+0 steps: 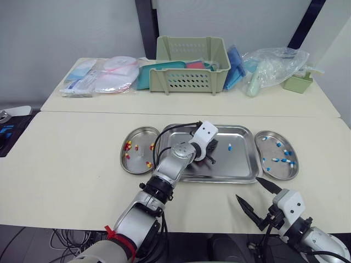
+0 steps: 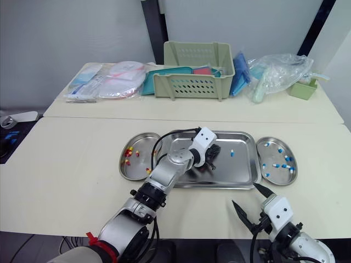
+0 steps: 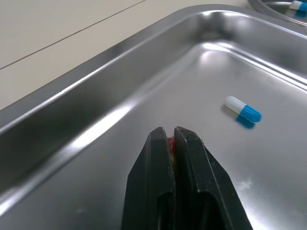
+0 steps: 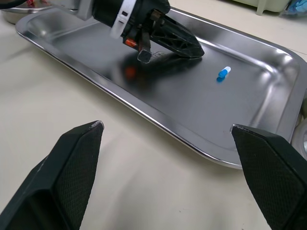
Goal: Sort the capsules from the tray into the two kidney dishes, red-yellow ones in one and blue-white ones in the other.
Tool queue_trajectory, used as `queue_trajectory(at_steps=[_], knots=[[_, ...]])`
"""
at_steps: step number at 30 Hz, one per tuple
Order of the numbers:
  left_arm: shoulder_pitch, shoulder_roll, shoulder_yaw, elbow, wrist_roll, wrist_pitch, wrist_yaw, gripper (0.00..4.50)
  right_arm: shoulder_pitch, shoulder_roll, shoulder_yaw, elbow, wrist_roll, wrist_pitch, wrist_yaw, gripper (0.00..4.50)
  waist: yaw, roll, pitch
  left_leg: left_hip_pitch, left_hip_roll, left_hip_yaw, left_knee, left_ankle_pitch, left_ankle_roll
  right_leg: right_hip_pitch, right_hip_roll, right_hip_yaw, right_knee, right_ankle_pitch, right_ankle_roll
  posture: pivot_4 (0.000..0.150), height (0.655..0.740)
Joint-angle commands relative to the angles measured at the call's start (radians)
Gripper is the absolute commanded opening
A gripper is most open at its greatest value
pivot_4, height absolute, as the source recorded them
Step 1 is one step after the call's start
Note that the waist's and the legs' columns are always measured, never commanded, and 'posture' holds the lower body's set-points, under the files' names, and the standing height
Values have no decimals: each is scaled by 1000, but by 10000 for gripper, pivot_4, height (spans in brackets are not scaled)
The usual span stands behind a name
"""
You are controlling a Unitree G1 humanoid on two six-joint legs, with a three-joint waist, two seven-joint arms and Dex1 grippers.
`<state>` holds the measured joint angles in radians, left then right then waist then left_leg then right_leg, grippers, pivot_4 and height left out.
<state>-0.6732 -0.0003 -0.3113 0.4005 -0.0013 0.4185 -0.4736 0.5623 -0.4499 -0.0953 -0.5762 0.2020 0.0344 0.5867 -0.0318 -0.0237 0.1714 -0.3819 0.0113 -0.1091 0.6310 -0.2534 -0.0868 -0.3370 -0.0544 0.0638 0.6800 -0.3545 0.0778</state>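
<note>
A cream table (image 1: 66, 164) stands before a grey wall. Along its far side are a green basket (image 1: 191, 64) and bagged supplies (image 1: 104, 76).

At the table's middle lies the steel tray (image 1: 230, 164). On its floor, right of centre, rests one blue-white capsule (image 1: 230, 146), lying loose. The left gripper (image 3: 168, 134) is down in the tray just left of it, its fingers pressed together on a red-yellow capsule (image 3: 171, 143), of which a sliver of red and yellow shows in the slit between them. The low, slanted reach suits picking a small thing off a flat floor.

The left dish (image 1: 138, 155) touches the tray's left end and holds a few red-yellow capsules, so the pinched one likely belongs there. The right dish (image 1: 271, 170) sits at the tray's right end with several blue-white ones.

The right gripper (image 1: 247, 188) hangs over the table near the tray's near right corner, fingers spread wide and holding nothing. It looks well placed to take the loose capsule, though the left arm crowds that spot.
</note>
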Motion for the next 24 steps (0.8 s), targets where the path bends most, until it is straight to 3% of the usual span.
queue_trajectory(at_steps=[1,6,9,16,24], knots=[[16,58,16,-235,-38,66,-73,159,-10,-11,-2,-43,11,-5,4,45000,0,0,0,0,0,0,0,0,0,0,0,0,0,0,0,1500,7400],[60,206,91,-536,-143,277,-161,159,-29,-34,5,-40,9,-12,29,45000,2,1,0,0,0,0,0,0,0,0,0,0,0,0,0,1500,7400],[109,319,205,-689,-214,428,-173,159,-55,-57,10,-46,27,-6,59,45000,-3,2,-1,0,1,0,0,0,0,0,0,0,0,0,0,1500,7400],[245,500,447,-815,-243,559,-92,159,-126,-162,42,-43,86,16,189,45000,0,2,-1,0,1,-1,0,0,0,0,0,0,0,0,0,1500,7400],[411,590,530,-876,-292,609,-84,159,-284,-242,97,-30,167,101,300,45000,4,-1,0,0,1,-2,0,0,0,1,0,-1,0,0,0,1500,7400]])
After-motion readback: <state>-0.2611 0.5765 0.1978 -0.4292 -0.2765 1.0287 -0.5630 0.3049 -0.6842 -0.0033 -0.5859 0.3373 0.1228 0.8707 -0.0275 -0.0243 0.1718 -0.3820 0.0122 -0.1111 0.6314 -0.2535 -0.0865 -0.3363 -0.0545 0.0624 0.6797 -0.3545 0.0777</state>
